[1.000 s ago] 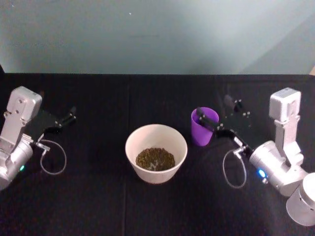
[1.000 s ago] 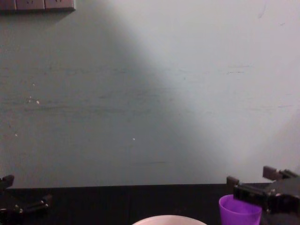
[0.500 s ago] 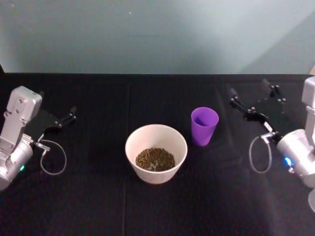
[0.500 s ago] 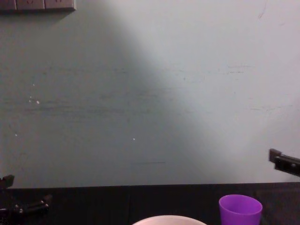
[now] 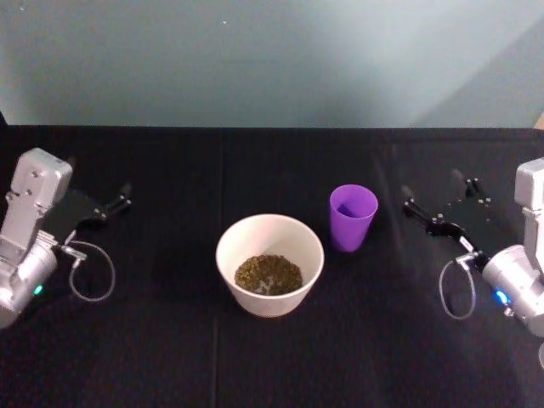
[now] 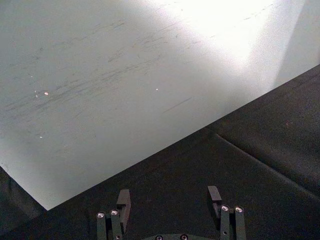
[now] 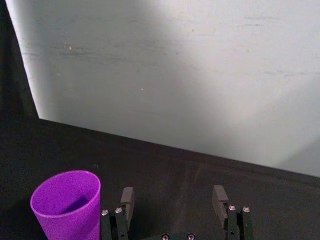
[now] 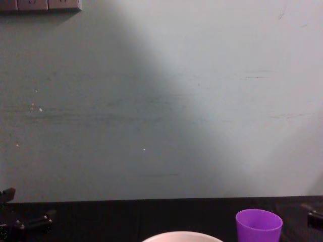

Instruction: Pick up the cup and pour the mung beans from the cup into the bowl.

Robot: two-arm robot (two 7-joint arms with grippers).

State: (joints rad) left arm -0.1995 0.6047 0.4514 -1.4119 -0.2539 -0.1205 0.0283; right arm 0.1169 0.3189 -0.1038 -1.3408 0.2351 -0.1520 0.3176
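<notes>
The purple cup (image 5: pixel 353 217) stands upright on the black table, just right of the bowl (image 5: pixel 223 255). The mung beans (image 5: pixel 268 274) lie as a brownish-green heap in the bottom of the bowl. My right gripper (image 5: pixel 435 200) is open and empty, a short way to the right of the cup and apart from it. In the right wrist view its open fingers (image 7: pixel 219 196) frame bare table, and the cup (image 7: pixel 67 205) sits off to one side, with only purple showing of its inside. My left gripper (image 5: pixel 98 180) rests open at the far left.
A black cloth (image 5: pixel 170 357) covers the whole table, ending at a pale wall (image 5: pixel 272 59) behind. The chest view catches the cup (image 8: pixel 258 225), the bowl's rim (image 8: pixel 181 235) and the left gripper (image 8: pixel 28 207) low in the picture.
My right gripper, a second ago open with a finger over the cup, has pulled away to the right. The cup stays upright in place. The left arm is unmoved.
</notes>
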